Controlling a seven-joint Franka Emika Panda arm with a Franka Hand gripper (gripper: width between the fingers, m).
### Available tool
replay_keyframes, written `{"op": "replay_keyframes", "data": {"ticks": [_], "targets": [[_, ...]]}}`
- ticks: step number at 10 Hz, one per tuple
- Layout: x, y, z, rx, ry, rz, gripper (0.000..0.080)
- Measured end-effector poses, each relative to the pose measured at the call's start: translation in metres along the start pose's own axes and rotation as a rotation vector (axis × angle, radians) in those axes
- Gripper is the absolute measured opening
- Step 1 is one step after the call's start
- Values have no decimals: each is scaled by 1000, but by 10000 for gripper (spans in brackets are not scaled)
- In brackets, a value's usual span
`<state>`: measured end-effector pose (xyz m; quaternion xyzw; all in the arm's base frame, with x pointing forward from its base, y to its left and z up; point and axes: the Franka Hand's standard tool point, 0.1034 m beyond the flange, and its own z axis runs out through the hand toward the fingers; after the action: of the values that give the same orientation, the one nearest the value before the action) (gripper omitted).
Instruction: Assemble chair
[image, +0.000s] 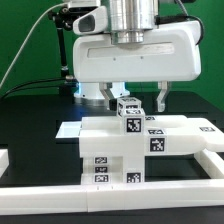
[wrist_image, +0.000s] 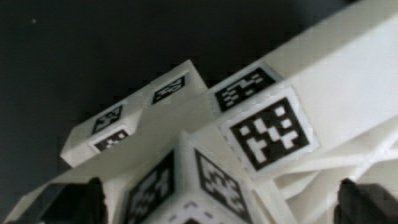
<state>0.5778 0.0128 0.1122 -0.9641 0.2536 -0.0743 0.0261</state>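
Note:
The chair parts (image: 112, 152) stand stacked at the table's middle: a blocky white body with several black-and-white tags, and a flat panel (image: 178, 132) reaching toward the exterior view's right. A small tagged cube-like piece (image: 128, 108) sticks up on top. My gripper (image: 137, 99) hangs just above it, jaws wide apart, one dark finger (image: 112, 95) on each side of the piece and not touching it. In the wrist view the tagged white parts (wrist_image: 249, 125) fill just over half the frame, and the piece's corner (wrist_image: 210, 195) sits between my fingers (wrist_image: 71, 203); the gripper (wrist_image: 217, 205) is open.
A low white rail (image: 110, 205) borders the black table at the front and at the exterior view's right. A thin flat white board (image: 68, 129) lies behind the parts at the exterior view's left. The arm's white body (image: 130, 50) looms over the stack.

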Motion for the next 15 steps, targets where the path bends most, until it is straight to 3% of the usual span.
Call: {"op": "replay_keyframes", "data": {"ticks": [2,5,6,7,8,9,10,15], "targets": [[0,1,1,-3,-2,-96,649],[5,5,3,-34,11,-606,649],[3,6,4,-35,8,-642,649],[4,6,4,-35,8,-615,640],[4,6,4,-35,8,-606,484],[4,6,4,-35,9,-598,484],[4,6,4,-35,9,-564,294],[4,6,5,-31,20,-122,266]]}}
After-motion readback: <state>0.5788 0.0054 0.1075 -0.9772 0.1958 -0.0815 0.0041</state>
